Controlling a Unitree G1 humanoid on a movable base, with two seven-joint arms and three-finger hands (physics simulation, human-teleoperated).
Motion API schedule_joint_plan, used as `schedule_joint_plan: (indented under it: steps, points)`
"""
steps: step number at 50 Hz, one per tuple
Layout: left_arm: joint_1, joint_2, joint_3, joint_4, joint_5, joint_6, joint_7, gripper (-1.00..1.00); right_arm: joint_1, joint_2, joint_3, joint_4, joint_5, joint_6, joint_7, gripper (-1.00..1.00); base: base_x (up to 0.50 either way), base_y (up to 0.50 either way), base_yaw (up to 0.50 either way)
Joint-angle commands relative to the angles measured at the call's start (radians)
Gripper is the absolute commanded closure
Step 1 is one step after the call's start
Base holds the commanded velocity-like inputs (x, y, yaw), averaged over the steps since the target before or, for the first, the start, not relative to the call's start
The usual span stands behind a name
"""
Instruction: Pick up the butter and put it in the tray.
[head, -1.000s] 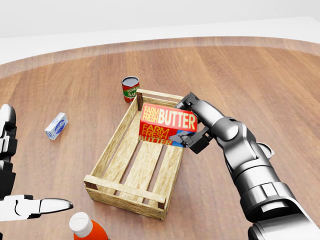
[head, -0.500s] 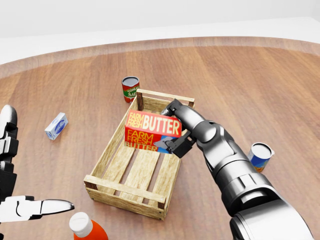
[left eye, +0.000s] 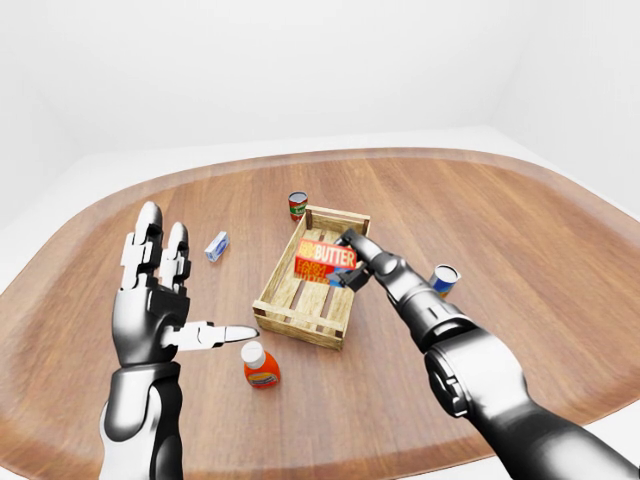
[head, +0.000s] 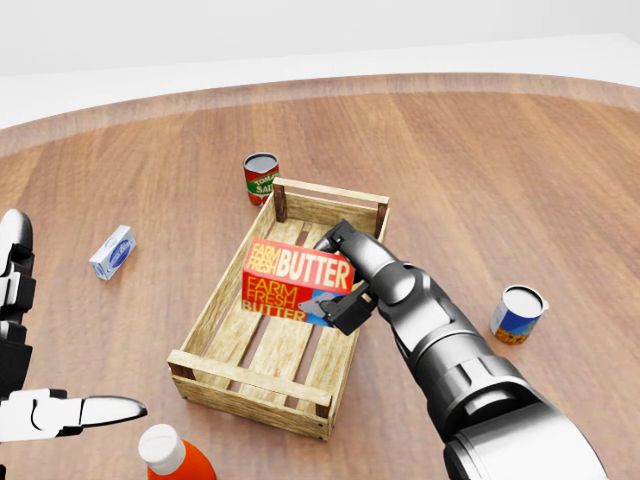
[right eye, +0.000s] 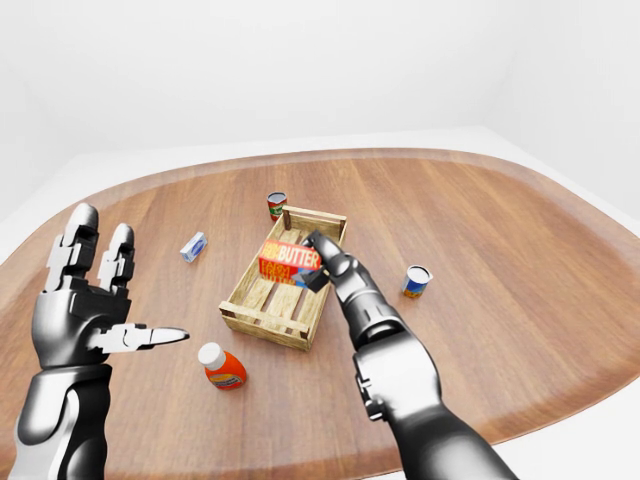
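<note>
Right robot hand (head: 338, 285) clamped on butter (head: 297, 280), above tray (head: 258, 383) slats, prob. not touching. Release now: box may tip, land edgewise. Left robot hand (left eye: 158, 300) spread wide, idle.

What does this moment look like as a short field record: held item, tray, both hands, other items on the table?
held item: red and yellow butter box, gripped by the right hand
butter position: over the slatted wooden tray, whether it touches the slats cannot be told
left hand: open, fingers spread, raised apart from everything
other items: red tomato sauce can past the tray's top end; small white and blue carton at left; blue can at right; orange bottle with white cap at bottom
</note>
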Motion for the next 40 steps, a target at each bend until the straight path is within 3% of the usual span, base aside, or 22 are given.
schedule_joint_plan:
  steps: [1,37,38,39,40]
  points:
    - [-0.009,0.005,0.008,0.004,-0.007,0.0,0.002,-1.0,-0.012,0.02,-0.06,-0.005,0.018,0.0,-0.033,1.0,0.0,0.0,0.0]
    - [-0.009,0.005,0.003,0.006,-0.008,0.0,0.005,-1.0,0.016,0.053,-0.07,0.021,-0.003,0.0,-0.064,1.0,0.0,0.0,0.0]
    - [-0.008,0.004,0.001,0.009,-0.006,0.0,0.004,-1.0,0.017,0.052,-0.072,0.022,0.0,0.0,-0.065,0.46,0.0,0.0,0.0]
    - [-0.007,0.003,0.0,0.009,-0.005,0.0,0.004,-1.0,0.018,0.052,-0.074,0.022,0.002,0.0,-0.065,0.3,0.0,0.0,0.0]
    - [-0.007,0.004,0.0,0.006,-0.006,0.0,0.005,-1.0,0.02,0.053,-0.074,0.023,0.003,0.0,-0.066,-0.02,0.0,0.0,0.0]
